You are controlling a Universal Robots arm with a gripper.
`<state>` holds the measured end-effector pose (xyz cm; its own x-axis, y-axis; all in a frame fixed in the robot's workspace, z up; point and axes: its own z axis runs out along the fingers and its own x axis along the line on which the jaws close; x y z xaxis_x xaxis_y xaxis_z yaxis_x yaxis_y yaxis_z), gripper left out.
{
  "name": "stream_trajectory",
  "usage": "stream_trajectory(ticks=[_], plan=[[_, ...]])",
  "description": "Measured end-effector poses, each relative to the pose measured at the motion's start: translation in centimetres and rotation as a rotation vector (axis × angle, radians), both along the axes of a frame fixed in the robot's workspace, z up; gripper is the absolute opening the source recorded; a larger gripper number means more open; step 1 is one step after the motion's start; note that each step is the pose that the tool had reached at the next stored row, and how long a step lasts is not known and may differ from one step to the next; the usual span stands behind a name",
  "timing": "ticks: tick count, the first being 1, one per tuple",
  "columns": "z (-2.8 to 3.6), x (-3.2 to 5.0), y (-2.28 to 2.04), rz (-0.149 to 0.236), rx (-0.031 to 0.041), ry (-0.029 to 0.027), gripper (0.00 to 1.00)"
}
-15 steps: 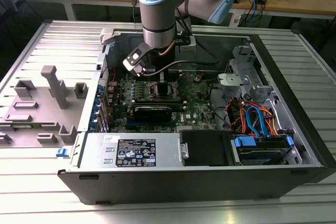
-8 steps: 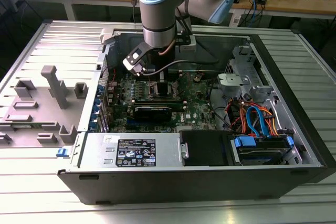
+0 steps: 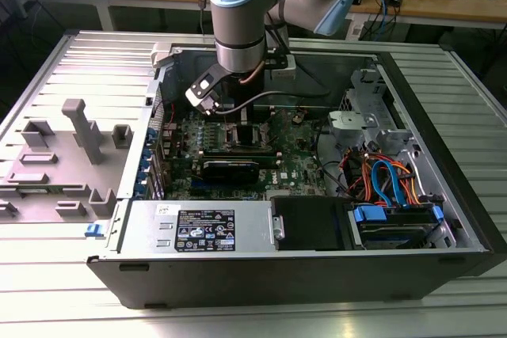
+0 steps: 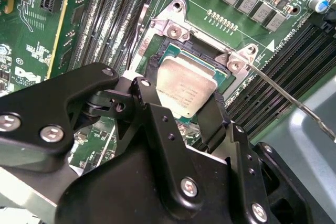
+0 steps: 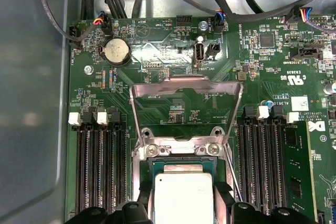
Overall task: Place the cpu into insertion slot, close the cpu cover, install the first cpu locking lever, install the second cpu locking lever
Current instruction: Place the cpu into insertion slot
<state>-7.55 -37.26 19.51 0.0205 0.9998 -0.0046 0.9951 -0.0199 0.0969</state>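
Placement of the chip [image 4: 185,86] looks like the step in hand. On the exterior view's left of the socket [image 4: 195,46] sits a grey tray [image 3: 71,156] of holders. The gripper [image 3: 242,120] hangs over the socket, and blue and orange cables [image 3: 388,176] lie to its right. In the second wrist view the black fingers [image 4: 215,124] stand narrow against two opposite edges of the chip, which lies within the socket's rim. At the socket's hinge side the cover [image 5: 186,82] is tilted up and open, with a thin wire lever [image 4: 286,95] free beside it. Seating, I judge, calls for the chip to be flat and level. Whether it rests fully on the contacts is hidden beneath it.
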Motion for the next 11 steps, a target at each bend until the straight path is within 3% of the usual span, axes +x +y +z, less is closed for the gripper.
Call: stream_trajectory(ticks=[6,7,11], plan=[[-0.04,0.01,0.02,0.0,0.0011,-0.0006,0.55],[-0.07,0.02,0.03,0.0,0.0016,-0.0012,0.62],[-0.03,0.01,0.01,0.0,0.0004,-0.0002,0.62]])
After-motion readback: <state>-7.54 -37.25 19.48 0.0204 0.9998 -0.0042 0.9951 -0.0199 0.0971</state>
